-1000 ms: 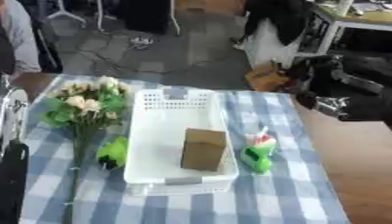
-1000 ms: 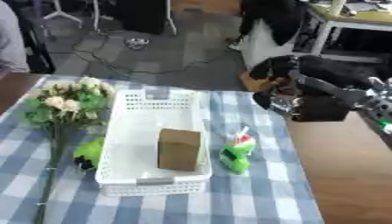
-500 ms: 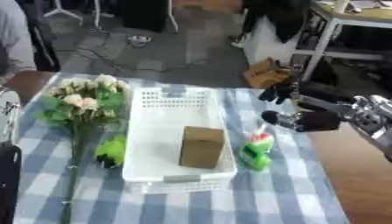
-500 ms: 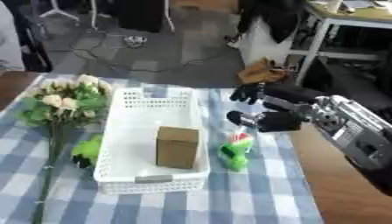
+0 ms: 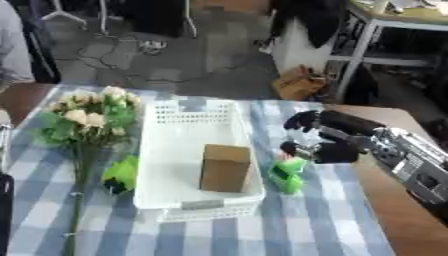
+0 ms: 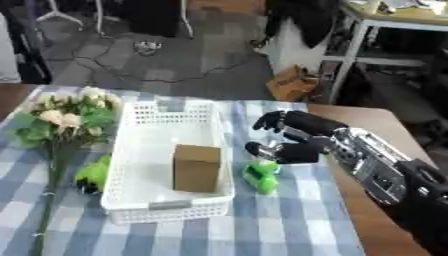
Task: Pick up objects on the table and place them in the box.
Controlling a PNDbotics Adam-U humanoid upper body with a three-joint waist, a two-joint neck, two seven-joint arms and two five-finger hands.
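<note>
Inside white basket (image 5: 166,150): 1 upright cardboard box (image 5: 224,168).

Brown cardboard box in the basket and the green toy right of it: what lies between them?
Only the white basket's right wall separates the brown cardboard box from the green toy, seen in both views.

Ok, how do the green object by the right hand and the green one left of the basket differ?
The green object on the right lies just under the right hand, beside the white basket's right wall; the green object on the left lies beside the flower stems, with no hand near. The right one shows a bit of red and white at its top; the left shows a dark part below. Both lie on the checked cloth, outside the basket.
</note>
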